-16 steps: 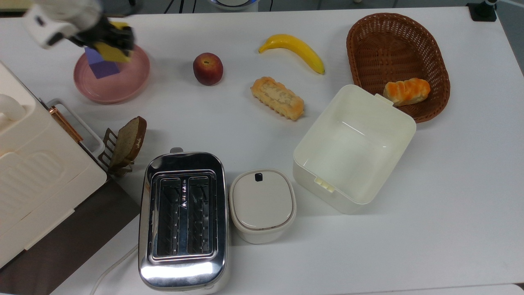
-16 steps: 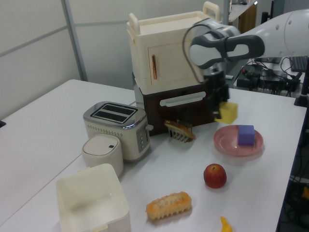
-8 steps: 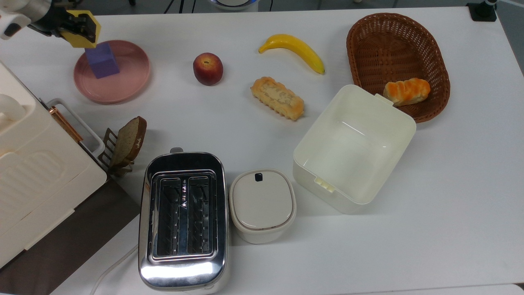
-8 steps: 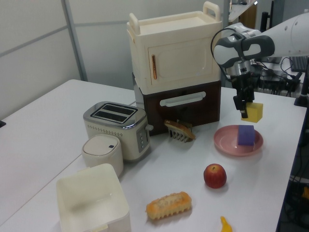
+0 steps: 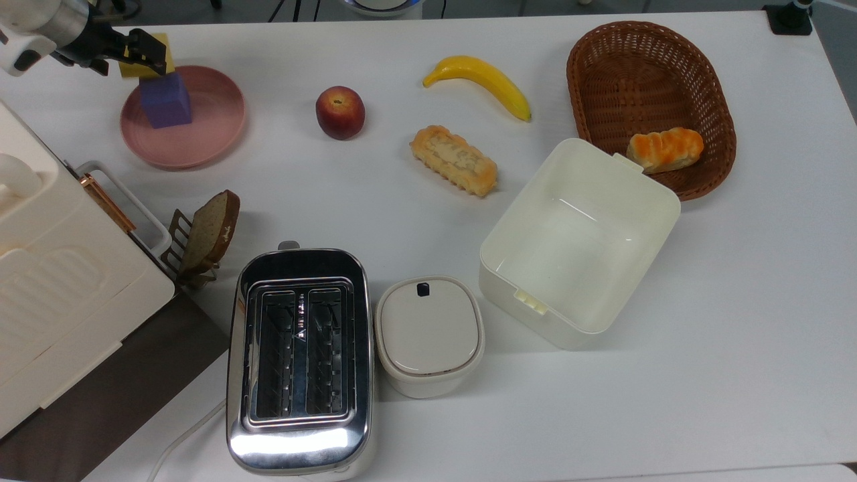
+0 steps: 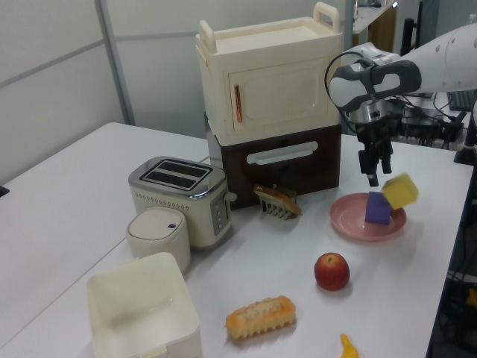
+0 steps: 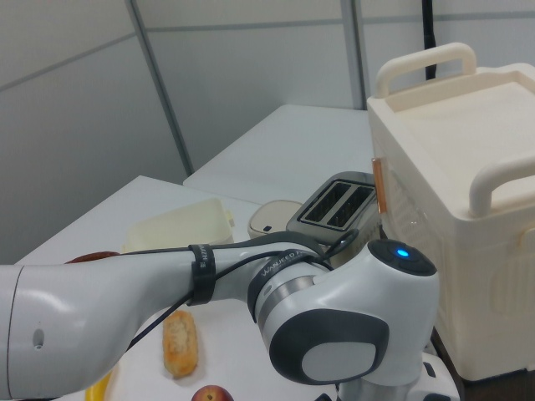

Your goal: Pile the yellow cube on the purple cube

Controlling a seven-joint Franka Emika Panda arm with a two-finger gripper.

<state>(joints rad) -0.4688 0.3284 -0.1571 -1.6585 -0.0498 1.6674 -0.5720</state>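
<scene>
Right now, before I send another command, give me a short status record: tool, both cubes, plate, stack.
tool: two-finger tool, open, holding nothing, above the plate
yellow cube: matte yellow block, tilted, at the purple block's upper corner on the left view's right, not flat on it
purple cube: matte violet-blue block, on the plate
plate: round pink plate, on the white table
stack: not settled; yellow block looks likely to tip off

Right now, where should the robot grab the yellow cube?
Probably by two opposite flat sides, coming down from above. In the left view the yellow cube sits tilted at the purple cube's top corner, free of the open gripper. Its faces slant, so the gripper would likely need to turn to meet them flat and not slip off an edge.
</scene>
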